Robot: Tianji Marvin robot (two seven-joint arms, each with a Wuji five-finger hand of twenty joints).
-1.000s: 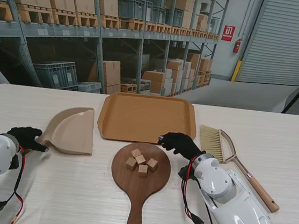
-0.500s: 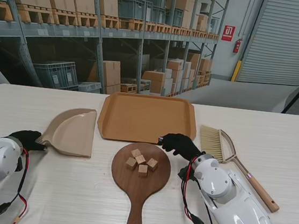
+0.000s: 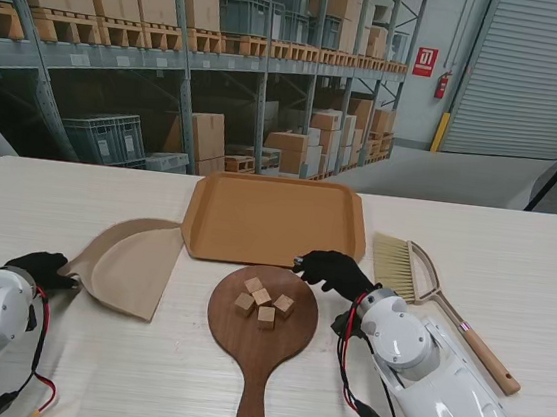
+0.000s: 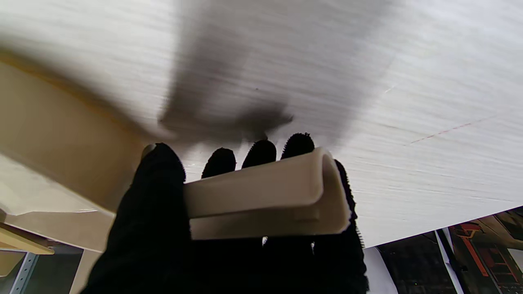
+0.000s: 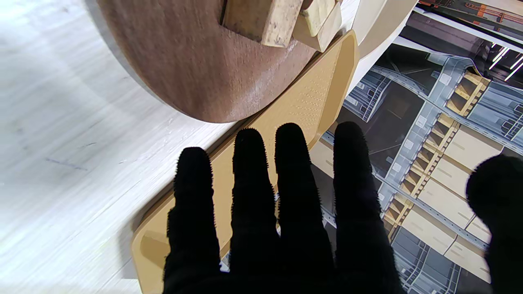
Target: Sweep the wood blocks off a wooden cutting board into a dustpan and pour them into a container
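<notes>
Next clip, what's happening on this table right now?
The left hand is closing around the handle of the beige plastic dustpan, angled toward the round dark wooden cutting board. Five small wood blocks sit unswept on that board. The right hand hovers open, holding nothing, between the board and the tan rectangular tray. The wooden-handled brush lies untouched on the right.

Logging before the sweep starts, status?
Left hand closing on beige plastic dustpan handle. Right hand open, empty, by tan tray. Wood blocks on round wooden cutting board. Brush untouched.
</notes>
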